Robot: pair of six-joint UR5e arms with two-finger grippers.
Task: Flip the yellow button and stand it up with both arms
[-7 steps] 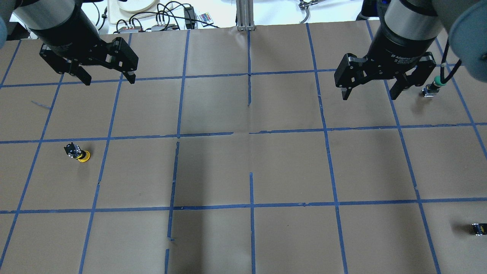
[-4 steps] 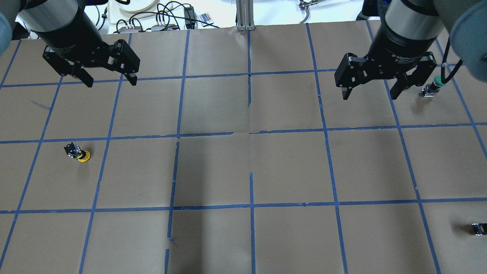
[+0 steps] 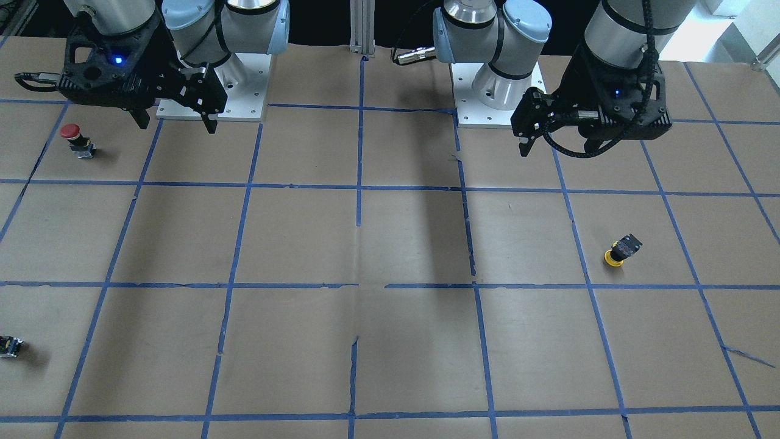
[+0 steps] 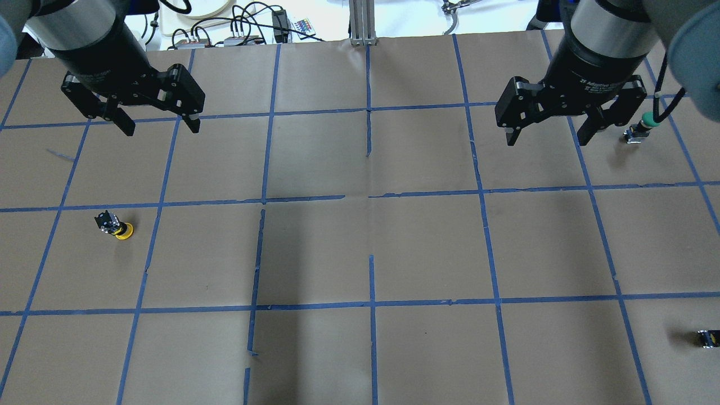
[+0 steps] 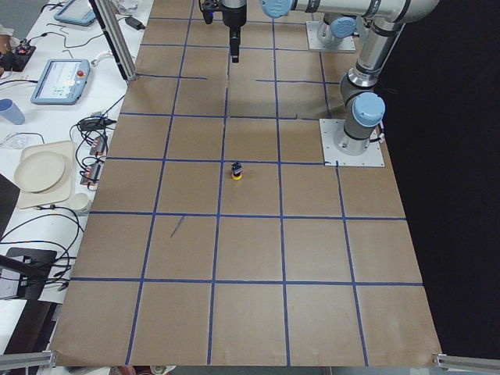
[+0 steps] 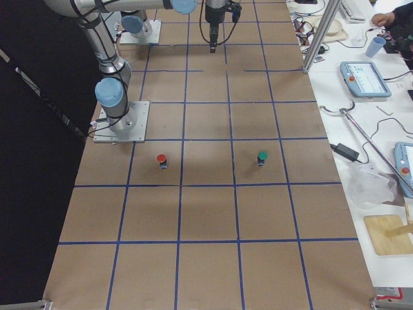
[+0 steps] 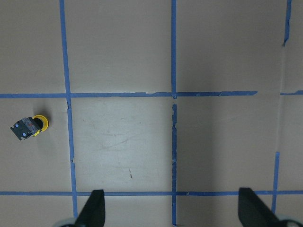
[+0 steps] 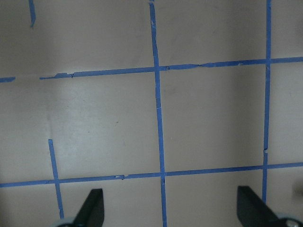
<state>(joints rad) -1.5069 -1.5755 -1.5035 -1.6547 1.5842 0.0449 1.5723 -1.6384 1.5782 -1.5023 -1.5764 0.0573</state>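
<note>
The yellow button (image 4: 115, 226) sits on the brown paper in the left half of the table, apparently with its yellow cap down and its black body up; it also shows in the front view (image 3: 620, 250), the left side view (image 5: 237, 170) and the left wrist view (image 7: 29, 126). My left gripper (image 4: 160, 126) hangs open high above the table, well beyond the button, its fingers (image 7: 94, 210) empty. My right gripper (image 4: 547, 140) hovers open and empty over the right half of the table, far from the button.
A red-capped button (image 3: 76, 138) and a green-capped button (image 4: 642, 126) stand on the right side. The red-capped button lies near the right front edge. Cables and devices (image 4: 236, 31) crowd the far edge beside an aluminium post (image 4: 363, 22).
My left gripper has turned a little and shifted slightly toward the button's row. The right gripper has barely moved. The yellow button has stayed put.
</note>
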